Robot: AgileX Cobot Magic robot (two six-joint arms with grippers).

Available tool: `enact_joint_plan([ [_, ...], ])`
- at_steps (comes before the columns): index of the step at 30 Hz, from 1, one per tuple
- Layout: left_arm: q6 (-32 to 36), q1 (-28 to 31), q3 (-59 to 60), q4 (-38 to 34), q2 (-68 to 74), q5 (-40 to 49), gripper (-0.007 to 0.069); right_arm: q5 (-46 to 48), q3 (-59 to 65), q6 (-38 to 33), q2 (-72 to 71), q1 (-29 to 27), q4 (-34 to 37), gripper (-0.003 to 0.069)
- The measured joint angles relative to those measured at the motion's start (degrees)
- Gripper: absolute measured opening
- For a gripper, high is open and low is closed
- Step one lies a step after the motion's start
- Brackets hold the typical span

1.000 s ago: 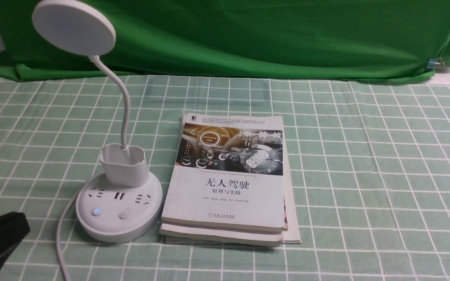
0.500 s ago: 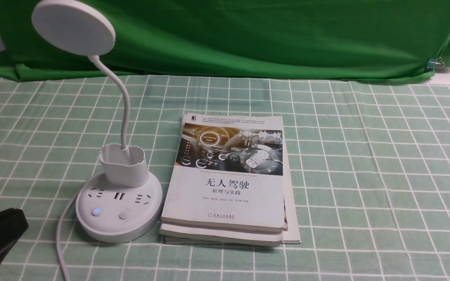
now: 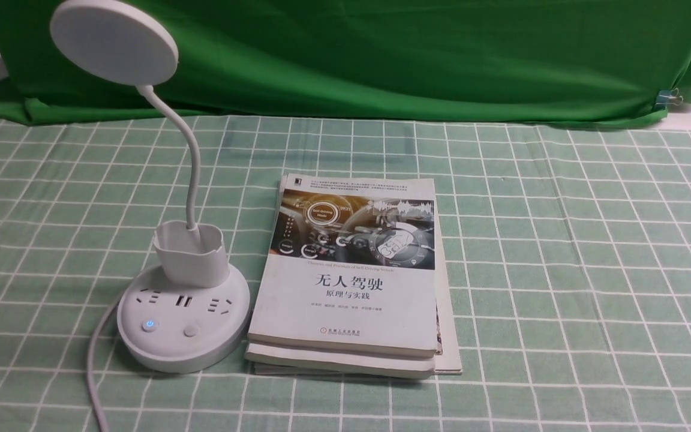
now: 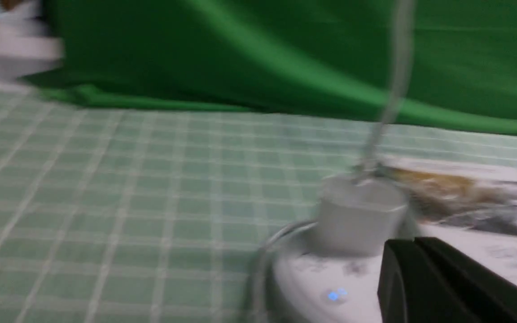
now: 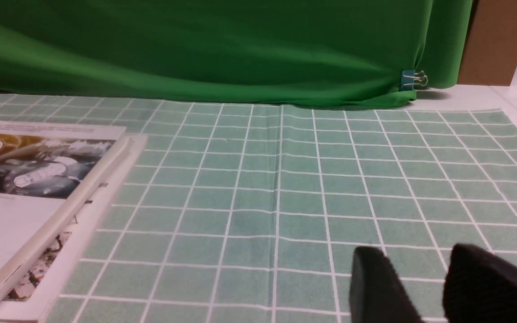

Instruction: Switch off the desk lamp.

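Note:
The white desk lamp stands at the table's left, with its round disc head (image 3: pixel 113 41), bendy neck (image 3: pixel 192 162), small cup (image 3: pixel 190 255) and round base (image 3: pixel 183 348). On the base, one button (image 3: pixel 150 324) glows blue and a plain button (image 3: pixel 190 331) sits beside it. The disc faces away, so its light is hidden. In the blurred left wrist view, my left gripper (image 4: pixel 413 244) has its jaws together, near the base (image 4: pixel 312 282) and apart from it. My right gripper (image 5: pixel 415 260) is open and empty above the cloth.
A stack of books (image 3: pixel 351 288) lies touching the lamp base on its right and shows in the right wrist view (image 5: pixel 25 188). The lamp's white cable (image 3: pixel 95 366) runs toward the front edge. A green backdrop (image 3: pixel 381 54) hangs behind the checked tablecloth (image 3: pixel 561 270).
My left gripper has drawn back to the left and is almost out of the front view. The lamp and books stay put; the blue button stays lit.

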Motion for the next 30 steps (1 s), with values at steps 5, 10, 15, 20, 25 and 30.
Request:
enact_joint_plan([
  [5, 0.00, 3.85, 6.84, -2.15, -1.11, 0.00, 0.0000, 0.00, 0.00, 0.00, 0.00, 0.00, 0.00, 0.0242],
  [10, -0.05, 3.99, 8.66, -3.99, -1.24, -1.31, 0.0000, 0.00, 0.00, 0.00, 0.00, 0.00, 0.05, 0.0242],
  [15, -0.23, 3.94, 8.67, -4.37, -1.28, -2.72, 0.0000, 0.00, 0.00, 0.00, 0.00, 0.00, 0.05, 0.0242],
  [20, -0.23, 2.42, 8.67, -4.37, -1.28, -2.82, 0.0000, 0.00, 0.00, 0.00, 0.00, 0.00, 0.05, 0.0242],
  [25, -0.23, 0.49, 8.67, -4.37, -1.28, -2.82, 0.0000, 0.00, 0.00, 0.00, 0.00, 0.00, 0.05, 0.0242],
  [30, -0.23, 0.49, 8.67, -4.37, -1.28, -2.82, 0.0000, 0.00, 0.00, 0.00, 0.00, 0.00, 0.05, 0.0242],
])
